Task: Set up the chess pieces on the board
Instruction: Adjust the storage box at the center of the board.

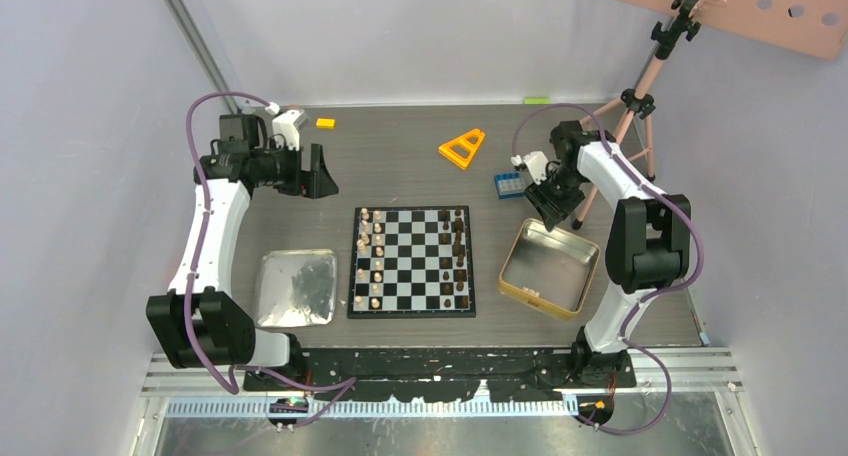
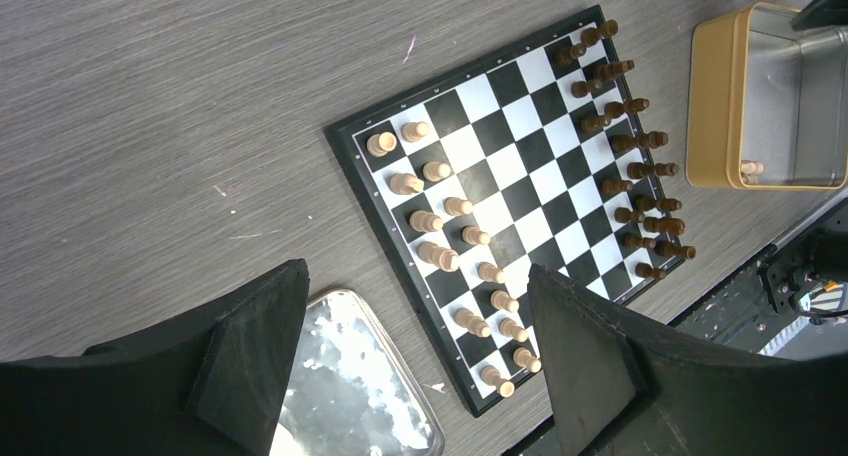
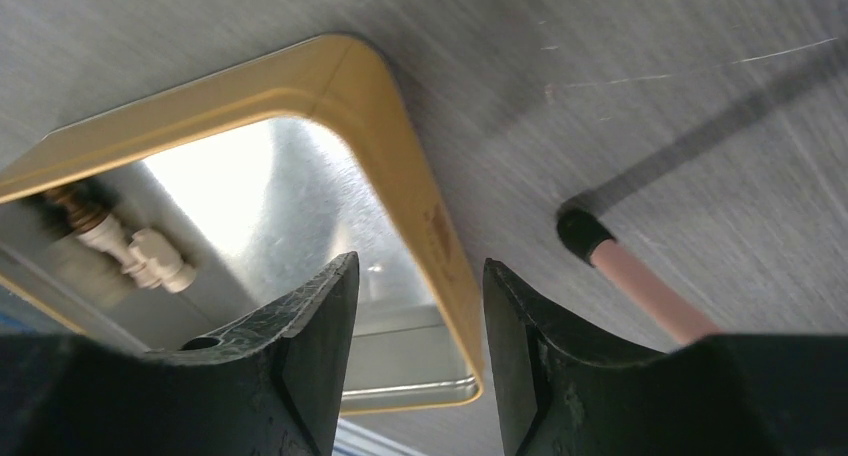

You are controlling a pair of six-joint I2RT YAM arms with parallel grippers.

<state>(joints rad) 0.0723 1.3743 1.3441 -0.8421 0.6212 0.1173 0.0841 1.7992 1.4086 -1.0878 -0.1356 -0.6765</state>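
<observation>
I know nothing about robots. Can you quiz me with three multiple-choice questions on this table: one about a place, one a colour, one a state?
1. Where does the gold-rimmed square metal tin lie relative to the black-and-white checked chessboard?
A) left of it
B) right of it
C) on it
2. What colour are the small wooden chess pieces along the chessboard's left edge?
A) light tan
B) dark brown
C) blue
3. How is the left pincer?
A) shut on a piece
B) shut on the tin
C) open and empty
Answers: 1 B, it sits past the right edge; 2 A, they are pale wood; 3 C, its jaws stand apart, nothing between.
</observation>
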